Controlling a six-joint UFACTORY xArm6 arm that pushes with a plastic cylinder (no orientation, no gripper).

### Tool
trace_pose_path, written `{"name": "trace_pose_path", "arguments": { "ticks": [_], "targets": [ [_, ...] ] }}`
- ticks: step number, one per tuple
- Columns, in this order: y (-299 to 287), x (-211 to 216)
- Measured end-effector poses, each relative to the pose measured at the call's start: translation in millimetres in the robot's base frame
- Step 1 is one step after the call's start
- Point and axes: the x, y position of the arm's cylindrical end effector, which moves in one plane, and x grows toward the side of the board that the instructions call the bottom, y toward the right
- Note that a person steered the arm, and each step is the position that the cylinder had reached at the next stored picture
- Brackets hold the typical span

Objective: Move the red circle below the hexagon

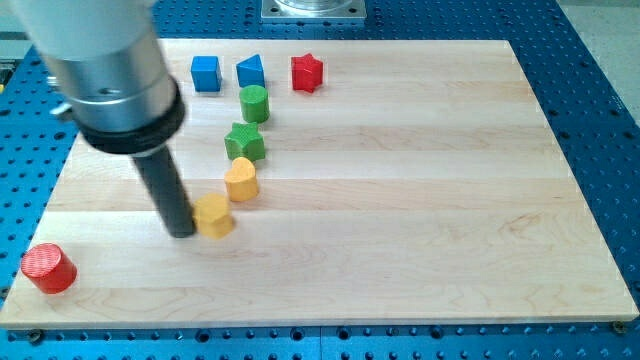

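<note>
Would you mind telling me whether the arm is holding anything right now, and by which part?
Nothing is held. My tip only rests beside the yellow hexagon, at its left edge.

8 small blocks sit on 1 wooden board (400, 200): 2 red, a circle (49, 268) and a star (307, 73); 2 blue, a cube (206, 73) and a triangle (251, 71); 2 green, a cylinder (254, 103) and a star (245, 142); 2 yellow, a heart (241, 179) and a hexagon (213, 215).

A pale wooden desk (420, 200) lay under even light on a blue perforated base (600, 90), a grey metal mount (313, 9) at twelve o'clock.
</note>
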Motion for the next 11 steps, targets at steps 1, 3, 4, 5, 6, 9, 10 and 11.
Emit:
{"name": "trace_pose_path", "arguments": {
  "ticks": [1, 3, 4, 5, 6, 9, 10, 11],
  "targets": [
    [0, 1],
    [-21, 88],
    [-38, 91],
    [-127, 88],
    [-176, 76],
    [-56, 49],
    [-109, 68],
    [-67, 78]
  ]
}}
